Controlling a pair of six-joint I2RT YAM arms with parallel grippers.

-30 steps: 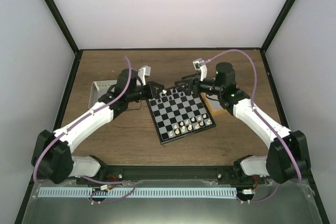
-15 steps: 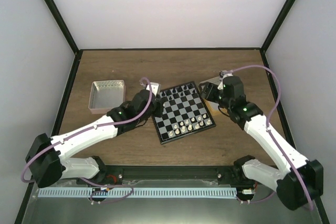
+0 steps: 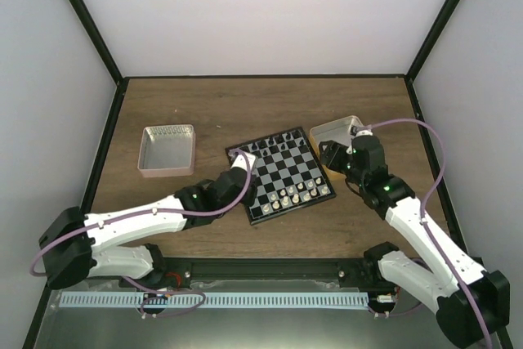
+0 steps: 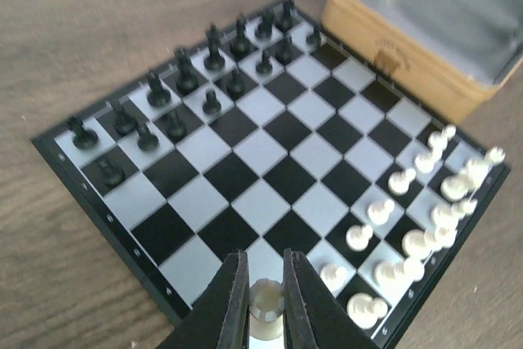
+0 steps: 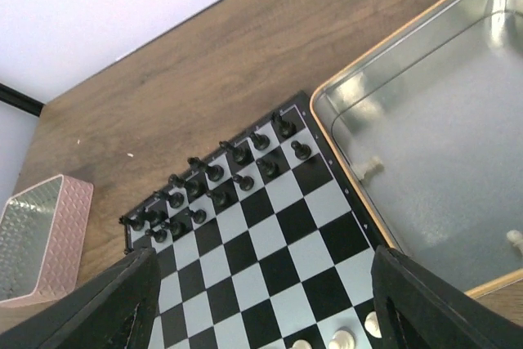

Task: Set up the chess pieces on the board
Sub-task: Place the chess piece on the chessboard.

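The board (image 3: 283, 172) lies at the table's middle, with black chessmen (image 3: 274, 145) along its far rows and cream-white chess pieces (image 3: 294, 195) along its near rows. My left gripper (image 3: 243, 164) hangs over the board's left edge. In the left wrist view it (image 4: 265, 302) is shut on a cream-white chess piece (image 4: 266, 306) above a pale square near the board's (image 4: 245, 153) rim. My right gripper (image 3: 333, 155) hovers at the board's right edge beside the tan tray (image 3: 335, 131). Its jaws (image 5: 265, 304) stand wide open with nothing between them. Two white pieces (image 5: 371, 169) lie in that tray (image 5: 425, 145).
A pink tray (image 3: 167, 150) sits left of the board on the wooden table; its corner (image 5: 37, 230) shows in the right wrist view. The tan tray (image 4: 433, 34) touches the board's right side. Black frame posts stand at the table's far corners.
The left arm has swung from the board's far-left corner toward the near side, still shut on the piece. The right gripper has pulled back from the board's far edge toward the tan tray.
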